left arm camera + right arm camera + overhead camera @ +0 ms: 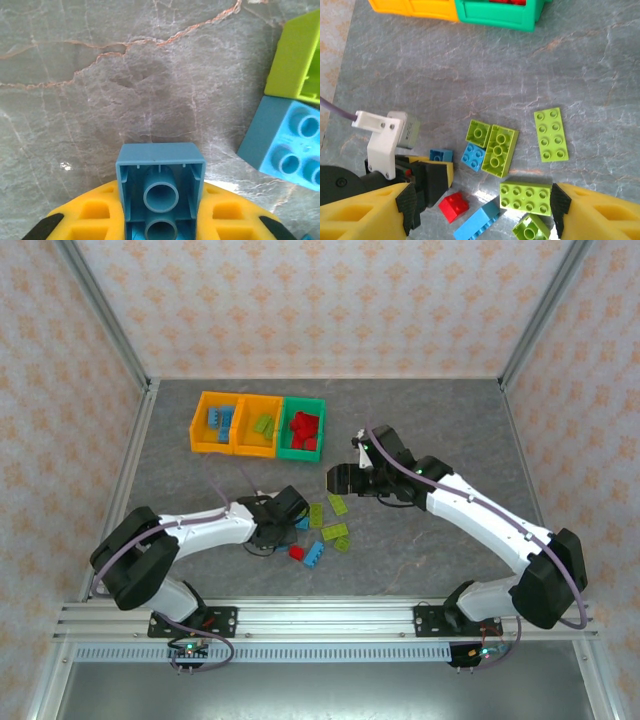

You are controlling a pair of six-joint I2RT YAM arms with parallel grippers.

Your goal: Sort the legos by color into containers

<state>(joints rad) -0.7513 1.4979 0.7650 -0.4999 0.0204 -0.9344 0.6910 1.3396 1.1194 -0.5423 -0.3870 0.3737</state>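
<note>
My left gripper is shut on a blue lego, whose hollow underside faces the camera between the yellow fingers, just above the table. In the top view this gripper is at the left edge of the loose pile. My right gripper stands open above the pile, holding nothing. Under it lie a red lego, a long blue one and a lime one. The containers sit at the back: two orange-yellow bins and a green bin.
More loose legos lie around: a flat lime plate, a lime pair, a small blue square. The bins hold blue, lime and red bricks, left to right. Wall posts frame the table's back corners.
</note>
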